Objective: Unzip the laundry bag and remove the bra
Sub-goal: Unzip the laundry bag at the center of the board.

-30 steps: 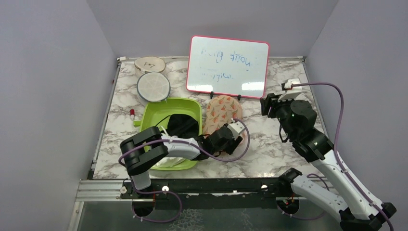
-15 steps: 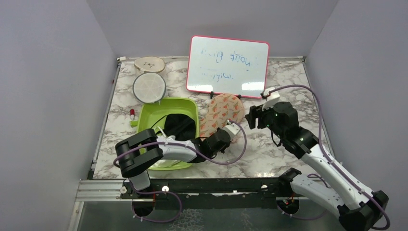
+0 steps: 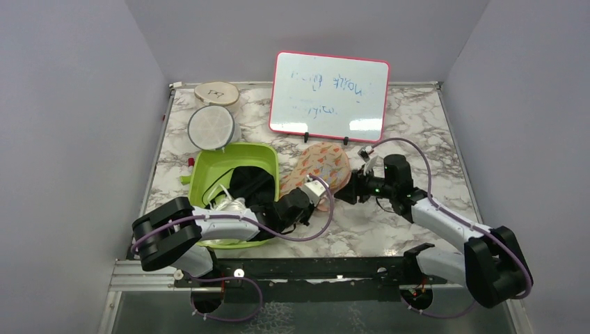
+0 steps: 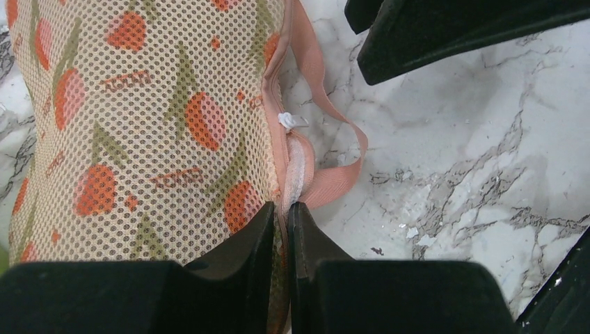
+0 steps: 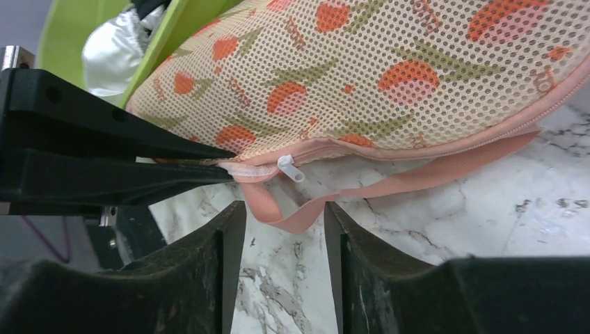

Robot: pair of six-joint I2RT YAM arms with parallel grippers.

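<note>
The laundry bag point(image 3: 322, 165), peach mesh printed with orange and green leaves, lies on the marble between the green tub and the whiteboard. My left gripper point(image 3: 306, 197) is shut on its near edge, pinching the zipper seam point(image 4: 282, 207). A white zipper pull point(image 4: 292, 121) sits just beyond the pinch, beside a pink ribbon loop point(image 4: 341, 174). My right gripper point(image 3: 348, 193) is low at the bag's right side, open, its fingers either side of the loop point(image 5: 284, 207), with the pull point(image 5: 291, 168) just ahead. The bra is hidden.
A green tub point(image 3: 209, 170) with a black garment point(image 3: 250, 182) and white cloth point(image 3: 229, 207) touches the bag's left side. A whiteboard point(image 3: 329, 96) stands behind. A white mesh disc point(image 3: 210, 127) and a wooden disc point(image 3: 216, 92) lie at the back left.
My left gripper closed on the bag's edge and pulled left, and bag and tub shifted left with it. My right arm swung down and left to the bag's zipper end.
</note>
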